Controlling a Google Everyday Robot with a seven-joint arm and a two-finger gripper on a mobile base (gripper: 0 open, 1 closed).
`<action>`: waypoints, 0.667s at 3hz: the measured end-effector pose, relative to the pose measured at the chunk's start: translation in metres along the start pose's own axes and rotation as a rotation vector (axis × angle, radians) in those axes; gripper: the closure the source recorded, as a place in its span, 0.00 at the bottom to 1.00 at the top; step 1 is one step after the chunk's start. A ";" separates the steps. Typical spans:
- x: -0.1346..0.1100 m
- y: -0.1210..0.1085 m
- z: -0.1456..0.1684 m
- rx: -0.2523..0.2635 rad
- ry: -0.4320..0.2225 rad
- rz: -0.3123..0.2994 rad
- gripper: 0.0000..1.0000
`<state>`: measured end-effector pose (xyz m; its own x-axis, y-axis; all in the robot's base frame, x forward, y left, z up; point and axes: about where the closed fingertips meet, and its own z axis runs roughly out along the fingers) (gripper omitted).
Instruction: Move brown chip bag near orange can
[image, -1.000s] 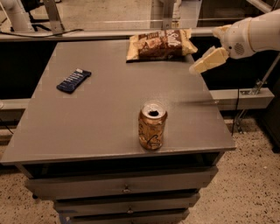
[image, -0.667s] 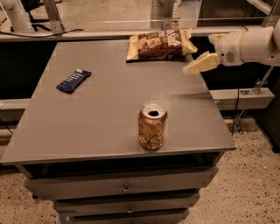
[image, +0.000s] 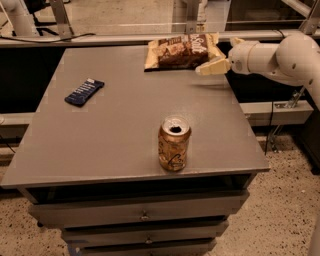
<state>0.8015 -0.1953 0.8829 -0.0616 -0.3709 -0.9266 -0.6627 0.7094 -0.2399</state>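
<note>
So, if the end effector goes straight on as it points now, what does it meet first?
Probably the brown chip bag, just ahead of the end effector at the table's far edge.

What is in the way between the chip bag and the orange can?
Nothing visible. Bare table lies between the brown chip bag at the far edge and the orange can near the front. The gripper is at the bag's right corner.

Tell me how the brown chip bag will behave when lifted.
The brown chip bag looks crinkled and thin, so probably floppy and light. It lies flat, so rolling seems unlikely. The gripper is at its right edge.
</note>
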 end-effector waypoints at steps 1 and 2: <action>0.003 -0.029 0.029 0.058 -0.015 -0.015 0.00; 0.006 -0.043 0.051 0.081 -0.012 -0.015 0.18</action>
<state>0.8678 -0.1978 0.8728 -0.0430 -0.3750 -0.9260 -0.6011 0.7501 -0.2758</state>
